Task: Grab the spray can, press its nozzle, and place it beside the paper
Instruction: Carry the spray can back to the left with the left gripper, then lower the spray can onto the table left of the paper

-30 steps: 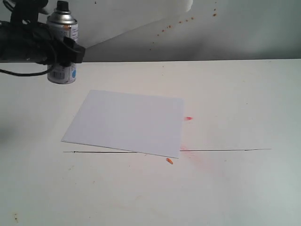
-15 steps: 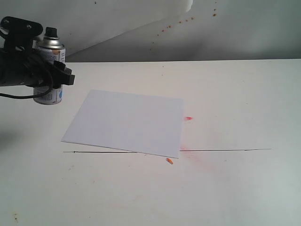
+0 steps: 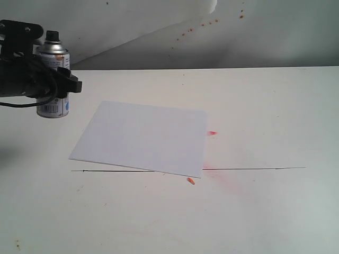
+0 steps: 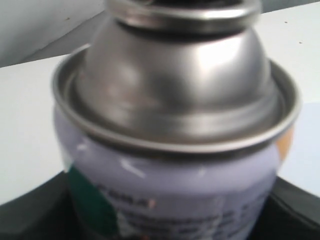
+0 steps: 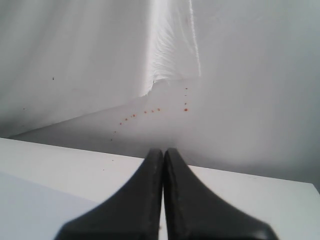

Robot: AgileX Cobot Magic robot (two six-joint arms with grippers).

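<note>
Presumably the set-down step. Exterior view: the left gripper (image 3: 54,84) is clamped round the midriff of the can (image 3: 52,108), which stands upright with the black nozzle (image 3: 51,36) uppermost and nothing bearing on it. The can lies at about ten o'clock from the paper (image 3: 143,137), near its far left corner but apart from it. The can's base is held clear of the table (image 3: 265,106); it does not touch. Orange smears (image 3: 212,133) mark the table at three and five o'clock of the paper, just off its edge.

Left wrist view: the domed shoulder of the can (image 4: 175,85) fills the frame, and dark fingers (image 4: 30,215) press on either side of the label. The jaws are parted only by the can's width.

Right wrist view: the right gripper (image 5: 163,200) has its jaws pressed together with nothing between them. It points toward the speckled backdrop (image 5: 75,60) and takes no part.

Judgement: with the can upright beside the paper, the task looks close to its end. No frame shows whether the nozzle was pressed. The next move calls for seating the base flat on the table. The jaws should then part evenly, and the arm should draw back toward nine o'clock. A finger dragging on the label could tip the narrow can.
</note>
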